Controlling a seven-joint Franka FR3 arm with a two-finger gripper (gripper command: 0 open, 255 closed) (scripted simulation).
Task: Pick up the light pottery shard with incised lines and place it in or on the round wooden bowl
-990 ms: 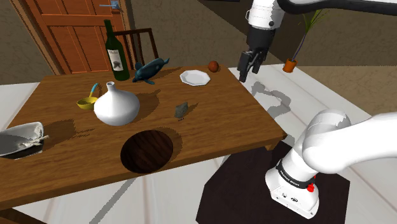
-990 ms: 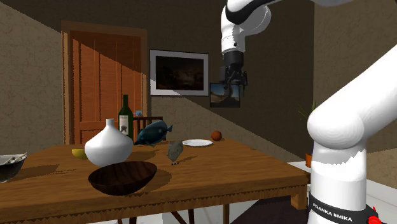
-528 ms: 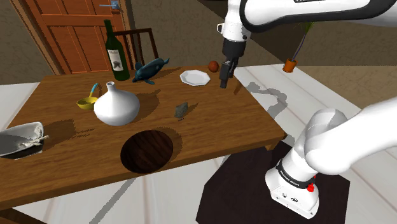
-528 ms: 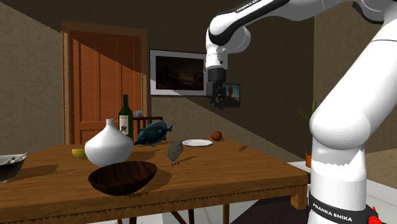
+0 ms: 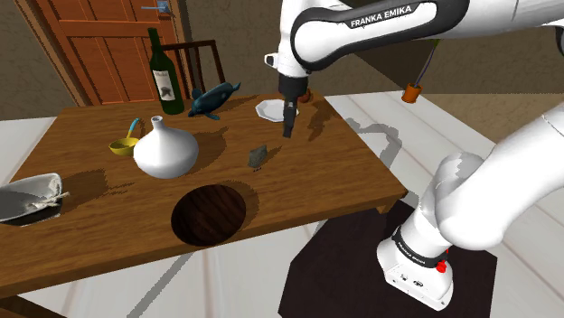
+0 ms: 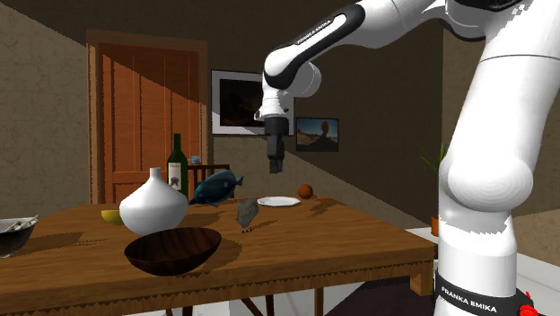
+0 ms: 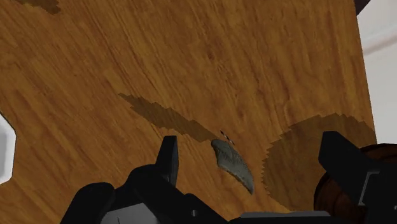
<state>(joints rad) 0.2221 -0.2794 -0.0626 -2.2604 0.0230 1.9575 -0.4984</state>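
The pottery shard point(image 5: 258, 156) is a small grey piece standing on the wooden table point(image 5: 334, 163), near its middle. It is also seen from the side point(image 6: 246, 213). In the wrist view the shard point(image 7: 232, 165) lies below and between my fingers, which do not touch it. My black gripper point(image 5: 288, 126) hangs open above the table, just beyond the shard toward the shoulder view's right and well above it point(image 6: 275, 166). Its fingers stand wide apart point(image 7: 252, 153) with nothing held. The round dark wooden bowl point(image 5: 210, 214) sits near the table's front edge point(image 6: 173, 250).
A white round vase point(image 5: 165, 149) stands left of the shard. Behind are a green wine bottle point(image 5: 163, 72), a blue fish figure point(image 5: 212, 98), a white plate point(image 5: 276, 110) and a small yellow bowl point(image 5: 124, 144). A grey dish point(image 5: 29, 197) lies at the far left.
The arm has swung from beyond the table's right edge toward the shoulder view's left and come lower, ending over the table near the shard. The objects have not moved.
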